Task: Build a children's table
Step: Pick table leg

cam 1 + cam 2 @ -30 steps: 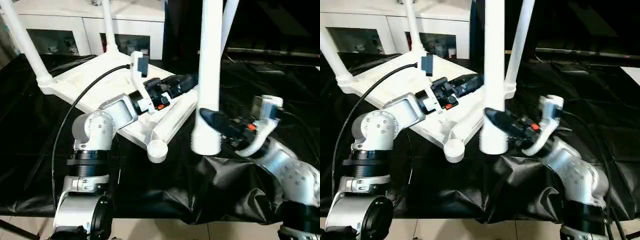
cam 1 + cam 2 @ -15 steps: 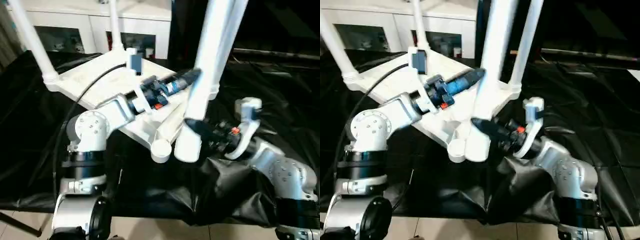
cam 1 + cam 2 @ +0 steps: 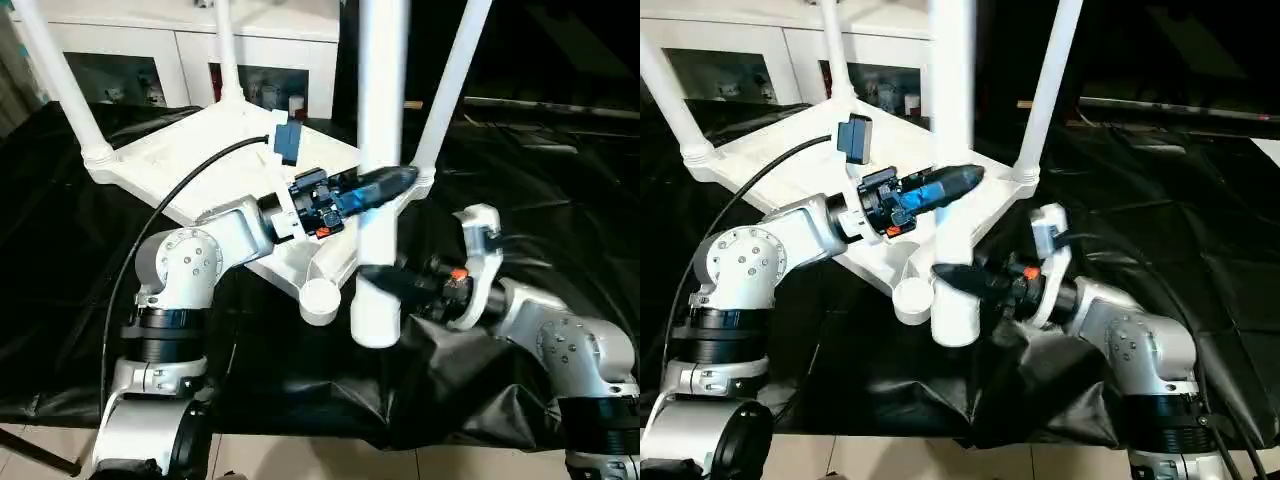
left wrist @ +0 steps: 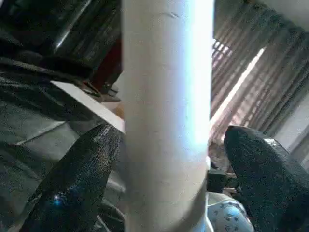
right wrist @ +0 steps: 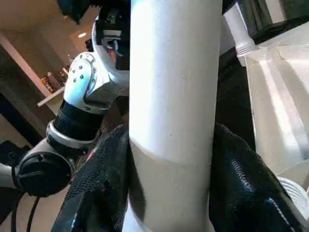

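Right pincer (image 3: pixel 952 278) clenched on upright loose leg (image 3: pixel 951 150), just right of empty near socket (image 3: pixel 908 300); left pincer (image 3: pixel 392 182) spread astride it.

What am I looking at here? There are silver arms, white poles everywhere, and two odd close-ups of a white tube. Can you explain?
It is a two-armed humanoid robot putting together a children's table. The two wide pictures come from cameras in its head, looking down over its own silver forearms. The two close-ups come from cameras on its wrists.

The white tabletop lies upside down on a black cloth, with three legs already standing in its corners and one corner socket still free.

The right gripper has its black fingers closed on the fourth leg, held upright beside that socket. The left gripper has its fingers either side of the same leg higher up, one with a gap.
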Robot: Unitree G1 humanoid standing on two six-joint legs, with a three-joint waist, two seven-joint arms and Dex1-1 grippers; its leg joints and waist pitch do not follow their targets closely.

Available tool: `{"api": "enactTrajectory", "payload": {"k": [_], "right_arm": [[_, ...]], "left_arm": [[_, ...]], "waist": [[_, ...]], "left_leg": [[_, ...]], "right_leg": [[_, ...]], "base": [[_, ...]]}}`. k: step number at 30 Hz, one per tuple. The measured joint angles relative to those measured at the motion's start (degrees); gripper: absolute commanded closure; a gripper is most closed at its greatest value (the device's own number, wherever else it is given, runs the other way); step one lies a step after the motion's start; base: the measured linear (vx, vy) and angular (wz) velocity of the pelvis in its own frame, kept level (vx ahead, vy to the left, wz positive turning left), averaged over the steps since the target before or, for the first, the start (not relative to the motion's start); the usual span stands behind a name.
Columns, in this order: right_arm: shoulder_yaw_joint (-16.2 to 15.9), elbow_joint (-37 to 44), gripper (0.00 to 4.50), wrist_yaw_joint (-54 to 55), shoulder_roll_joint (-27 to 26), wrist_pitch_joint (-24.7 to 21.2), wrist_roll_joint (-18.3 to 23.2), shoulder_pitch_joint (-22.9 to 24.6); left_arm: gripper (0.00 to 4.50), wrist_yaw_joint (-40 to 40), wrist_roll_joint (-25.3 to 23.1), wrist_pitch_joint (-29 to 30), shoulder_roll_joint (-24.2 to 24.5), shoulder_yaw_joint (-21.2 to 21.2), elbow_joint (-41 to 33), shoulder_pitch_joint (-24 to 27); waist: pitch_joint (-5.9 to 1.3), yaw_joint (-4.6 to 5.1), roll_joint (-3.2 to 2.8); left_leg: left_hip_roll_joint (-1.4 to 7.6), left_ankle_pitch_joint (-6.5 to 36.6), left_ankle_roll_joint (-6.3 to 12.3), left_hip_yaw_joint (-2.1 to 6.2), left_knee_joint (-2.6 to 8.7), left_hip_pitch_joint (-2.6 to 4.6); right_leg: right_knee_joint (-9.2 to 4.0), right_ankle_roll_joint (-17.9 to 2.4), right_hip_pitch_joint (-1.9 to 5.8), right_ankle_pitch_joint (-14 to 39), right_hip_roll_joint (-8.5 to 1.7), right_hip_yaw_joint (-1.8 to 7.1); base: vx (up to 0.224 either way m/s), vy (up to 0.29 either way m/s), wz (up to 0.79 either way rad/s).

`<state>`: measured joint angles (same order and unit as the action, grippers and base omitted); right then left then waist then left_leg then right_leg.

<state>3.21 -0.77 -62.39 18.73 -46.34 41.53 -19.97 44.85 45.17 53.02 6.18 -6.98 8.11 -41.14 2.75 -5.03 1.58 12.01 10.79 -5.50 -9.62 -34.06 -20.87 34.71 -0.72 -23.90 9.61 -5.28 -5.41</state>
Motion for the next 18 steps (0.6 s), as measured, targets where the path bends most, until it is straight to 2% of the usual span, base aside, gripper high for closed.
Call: {"api": "enactTrajectory", "payload": {"k": [2, 5, 8, 13, 14, 15, 18], "right_arm": [[-0.26, -0.13, 2.6, -0.02, 0.12, 0.44, -0.17, -0.01], [-0.53, -0.72, 2.6, -0.14, 0.32, 0.96, -0.46, -0.01], [-1.18, -1.84, 2.6, -0.45, 0.49, 1.9, -0.9, -0.12], [-1.41, -2.28, 2.6, -0.43, 0.5, 2.16, -1.59, -0.14], [-1.42, -2.33, 2.6, -0.43, 0.5, 2.17, -1.67, -0.14], [-1.43, -2.37, 2.6, -0.43, 0.5, 2.19, -1.7, -0.14], [-1.69, -2.81, 2.6, -0.49, 0.59, 3.1, -1.92, -0.16]], "left_arm": [[0.83, -0.37, 0.04, -0.06, 0.08, -0.51, 0.65, -0.16], [1.23, -1.05, 0.1, -0.19, 0.12, -1.33, 1.17, -0.25], [1.4, -2.08, 0.15, -0.27, 0.12, -2.21, 1.91, -0.4], [1.96, -2.91, 0.17, -0.52, 0.04, -2.27, 2.14, -0.49], [1.96, -2.96, 0.17, -0.52, 0.01, -2.27, 2.17, -0.49], [2.16, -2.89, 0.19, -0.52, 0.0, -2.26, 2.17, -0.49], [2.36, -2.4, 0.22, -0.48, 0.13, -2.06, 2.07, -0.48]], "waist": [[0.0, -0.03, 0.0], [0.0, -0.04, 0.0], [0.0, -0.05, 0.0], [0.0, -0.07, 0.01], [0.0, -0.07, 0.01], [0.0, -0.07, 0.01], [0.0, -0.06, 0.02]], "left_leg": [[0.0, 0.0, 0.0, 0.0, 0.0, 0.0], [0.0, 0.0, 0.01, 0.0, 0.0, -0.01], [0.0, 0.0, 0.01, 0.0, 0.0, -0.01], [0.0, 0.0, 0.01, 0.0, 0.0, 0.0], [0.0, -0.01, 0.01, 0.0, 0.0, -0.01], [0.0, -0.01, 0.01, 0.0, 0.0, -0.01], [0.0, -0.01, 0.01, 0.0, 0.0, 0.0]], "right_leg": [[0.0, -0.01, 0.0, -0.01, 0.0, 0.0], [0.0, -0.02, 0.0, -0.01, 0.0, 0.0], [0.0, -0.03, 0.0, -0.02, 0.0, 0.0], [0.0, -0.05, 0.0, -0.03, 0.0, 0.0], [0.0, -0.05, 0.0, -0.03, 0.0, 0.0], [0.0, -0.05, 0.0, -0.03, 0.0, 0.0], [0.01, -0.06, 0.0, -0.03, 0.0, 0.0]], "base": [[0.0, 0.0, 0.0], [0.0, 0.0, 0.0], [0.0, 0.0, 0.0], [0.0, 0.0, 0.0], [0.0, 0.0, 0.0], [0.0, 0.0, 0.0], [0.0, 0.0, 0.0]]}}
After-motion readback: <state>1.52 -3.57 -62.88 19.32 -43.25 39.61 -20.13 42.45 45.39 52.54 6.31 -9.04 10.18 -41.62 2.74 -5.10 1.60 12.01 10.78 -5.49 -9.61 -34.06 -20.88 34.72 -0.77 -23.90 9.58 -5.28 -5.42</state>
